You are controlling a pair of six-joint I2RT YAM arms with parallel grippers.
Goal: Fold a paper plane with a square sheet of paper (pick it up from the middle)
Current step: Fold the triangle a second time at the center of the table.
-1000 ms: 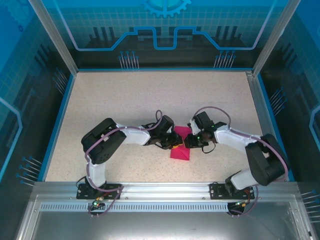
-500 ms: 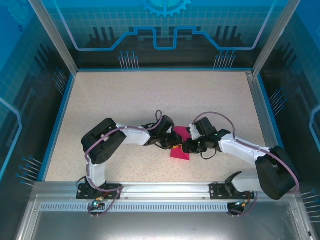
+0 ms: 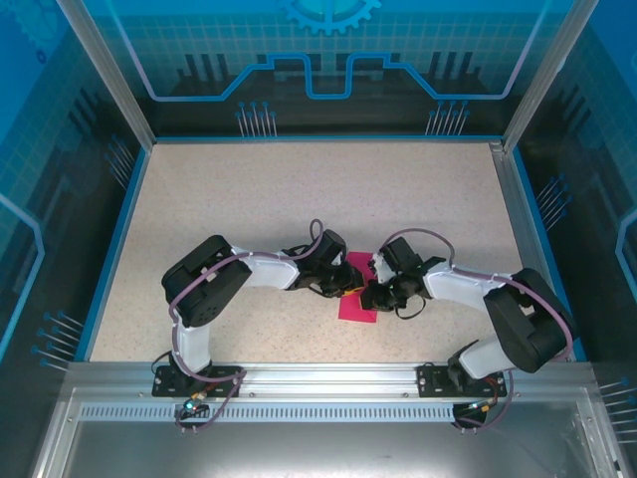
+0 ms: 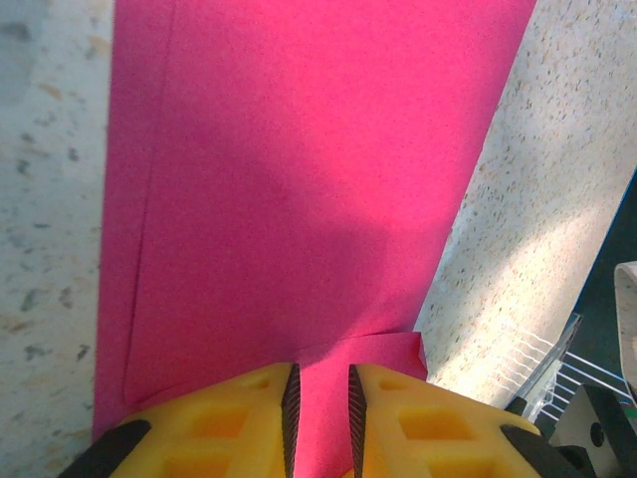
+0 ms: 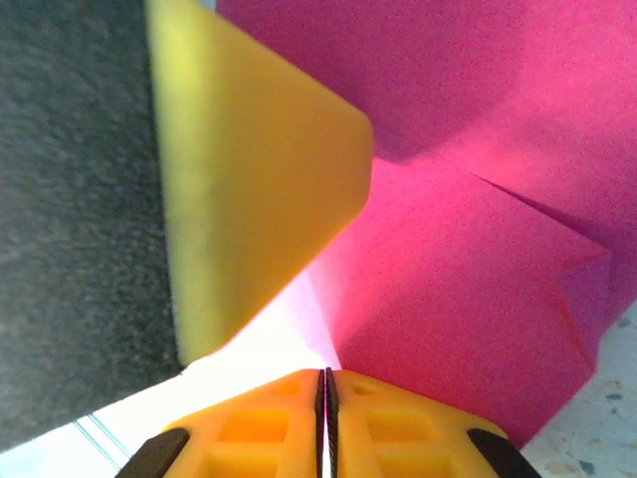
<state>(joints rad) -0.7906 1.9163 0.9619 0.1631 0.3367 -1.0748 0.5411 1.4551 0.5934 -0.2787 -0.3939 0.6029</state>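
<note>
The magenta-pink square sheet of paper (image 3: 357, 308) lies partly folded on the table between my two grippers. In the left wrist view the sheet (image 4: 299, 179) is flat, with a folded flap near the fingertips. My left gripper (image 4: 318, 376) stands on it with its jaws a narrow gap apart, pink paper showing in the gap. My right gripper (image 5: 325, 374) has its jaws together on a raised edge of the sheet (image 5: 468, 259). A yellow finger of the left gripper (image 5: 249, 169) sits close in front of it. From above, the left gripper (image 3: 344, 290) and right gripper (image 3: 369, 296) nearly meet.
The speckled tabletop (image 3: 299, 199) stretches wide behind and beside the arms. Blue walls (image 3: 114, 239) close it in on three sides. A metal rail (image 3: 318, 373) with the arm bases runs along the near edge.
My right gripper has closed on the sheet's right edge and shifted slightly left, its elbow swinging out and back. The left arm has stayed still.
</note>
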